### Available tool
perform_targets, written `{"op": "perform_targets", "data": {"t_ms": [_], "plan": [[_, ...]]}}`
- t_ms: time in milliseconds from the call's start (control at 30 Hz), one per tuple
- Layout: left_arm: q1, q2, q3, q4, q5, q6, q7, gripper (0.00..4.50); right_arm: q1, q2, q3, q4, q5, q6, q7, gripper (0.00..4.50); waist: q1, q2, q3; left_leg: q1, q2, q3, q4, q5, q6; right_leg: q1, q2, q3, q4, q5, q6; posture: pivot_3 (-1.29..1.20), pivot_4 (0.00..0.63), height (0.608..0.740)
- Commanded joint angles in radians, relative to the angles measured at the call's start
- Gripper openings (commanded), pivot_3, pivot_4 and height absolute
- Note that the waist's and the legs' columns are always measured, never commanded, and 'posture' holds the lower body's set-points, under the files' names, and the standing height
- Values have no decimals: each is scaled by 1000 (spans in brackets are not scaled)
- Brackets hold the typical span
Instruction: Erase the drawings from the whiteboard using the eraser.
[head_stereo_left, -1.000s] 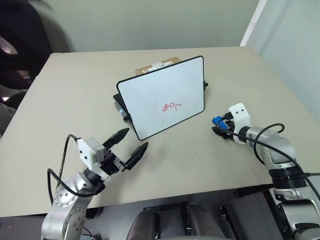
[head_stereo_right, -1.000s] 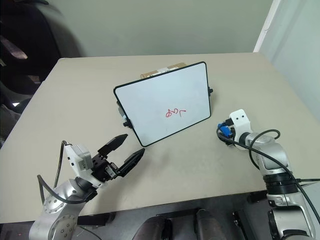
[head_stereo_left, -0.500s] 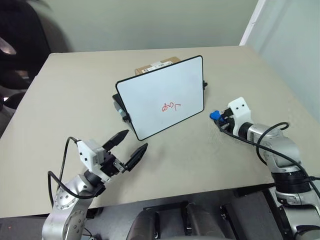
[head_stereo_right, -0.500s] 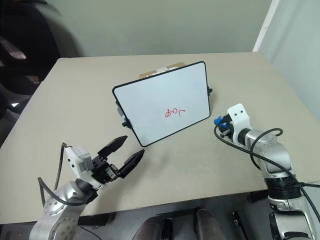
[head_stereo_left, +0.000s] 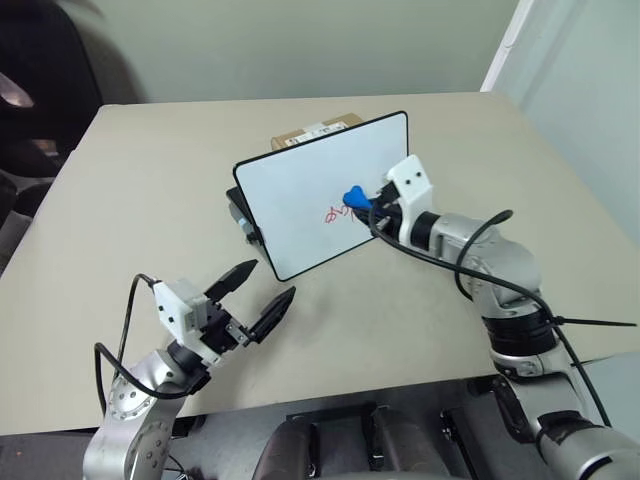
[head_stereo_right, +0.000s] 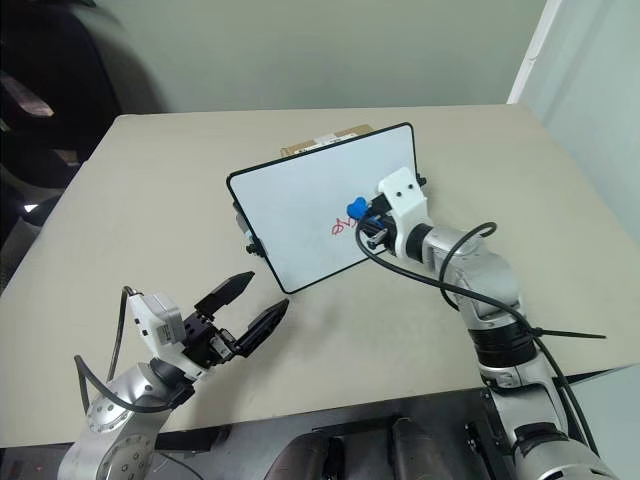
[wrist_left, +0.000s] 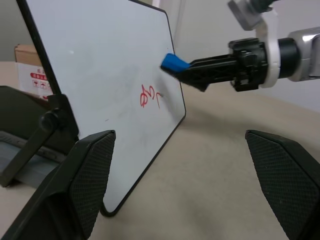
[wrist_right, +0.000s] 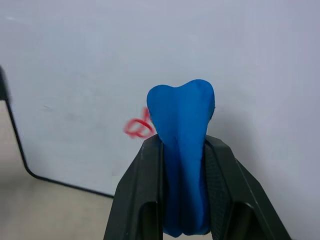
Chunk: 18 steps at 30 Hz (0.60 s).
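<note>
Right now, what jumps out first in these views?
The right hand pinches the bright blue eraser right at the propped whiteboard in the middle of the table, just above the red drawings. The left hand hovers open near the table's front edge.

Head stereo pair: high, looking forward and down over the desk (head_stereo_left: 130, 190), both eyes covering the same scene with the whiteboard (head_stereo_left: 300, 190) mid-frame. Left wrist cam: low near the desk, looking obliquely along the whiteboard face, catching the right hand (wrist_left: 172, 64) from the side. Right wrist cam: close on the whiteboard, facing it past the eraser (wrist_right: 182, 130). All views share the red drawings (wrist_left: 149, 95).
</note>
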Motion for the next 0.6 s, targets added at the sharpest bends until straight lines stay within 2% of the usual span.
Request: {"op": "perform_targets", "data": {"t_ms": [33, 333, 400, 600], "plan": [[16, -1, 15, -62, -2, -16, 10, 4500, -35, 20, 12, 44, -26, -48, 0, 991, 0, 0, 0, 0, 0, 0, 0, 1, -2, 0, 0, 0, 0, 0, 0, 0, 150, 740], [42, -3, 26, -89, -8, -18, 29, 4500, -44, 31, 57, 210, -100, -78, -14, 991, -4, 0, 0, 1, 0, 1, 0, -1, -3, 0, -1, 0, 1, -2, -1, 0, 150, 740], [46, -4, 26, -94, -8, -19, 30, 4500, -38, 25, 69, 227, -113, -80, -11, 991, -4, 0, 0, 1, 0, 1, 0, -4, 3, 0, -1, 0, 1, 0, -3, 0, 150, 740], [54, -5, 27, -102, -11, -22, 34, 4500, -16, 8, 105, 265, -164, -52, -7, 991, -5, 0, 0, 1, 0, 0, 0, -1, 2, 0, -1, 0, 2, 7, -6, 0, 150, 740]]}}
